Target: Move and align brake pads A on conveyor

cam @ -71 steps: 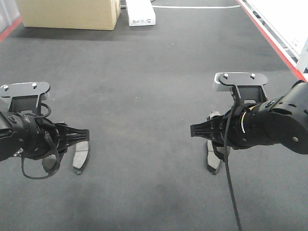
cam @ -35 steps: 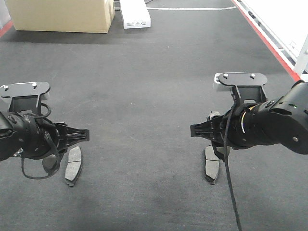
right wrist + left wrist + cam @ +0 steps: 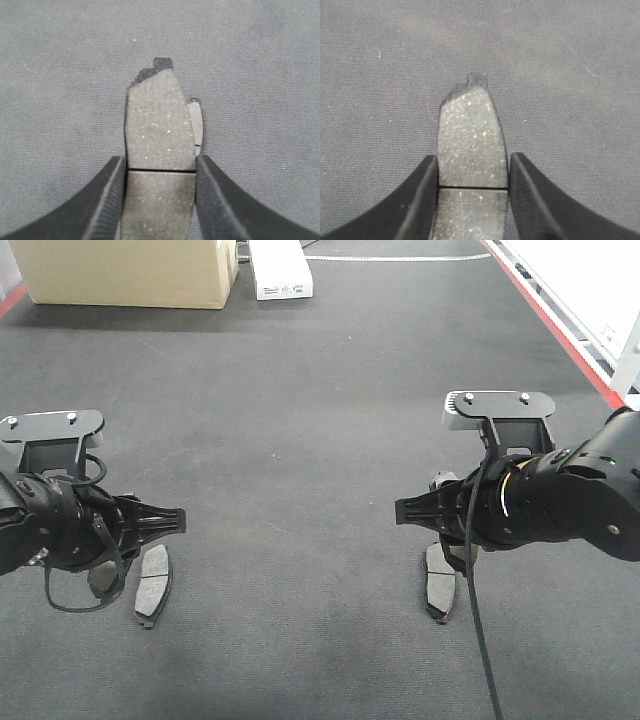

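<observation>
Two stiff, dense brake pads (image 3: 471, 135) (image 3: 160, 125) sit gripped across their long edges at six o'clock by both jaws, probably held firmly.

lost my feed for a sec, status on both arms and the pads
Left gripper and right gripper: jaws each holding a brake pad above the conveyor. Second pad beside the right one. Nothing in the way.

On the conveyor (image 3: 300, 440) I see one brake pad (image 3: 153, 585) lying at near left under my left gripper (image 3: 175, 520) and another (image 3: 439, 583) at near right under my right gripper (image 3: 405, 510). A cardboard box (image 3: 125, 270) sits far back left, a flat carton (image 3: 280, 268) just beside its right.
</observation>
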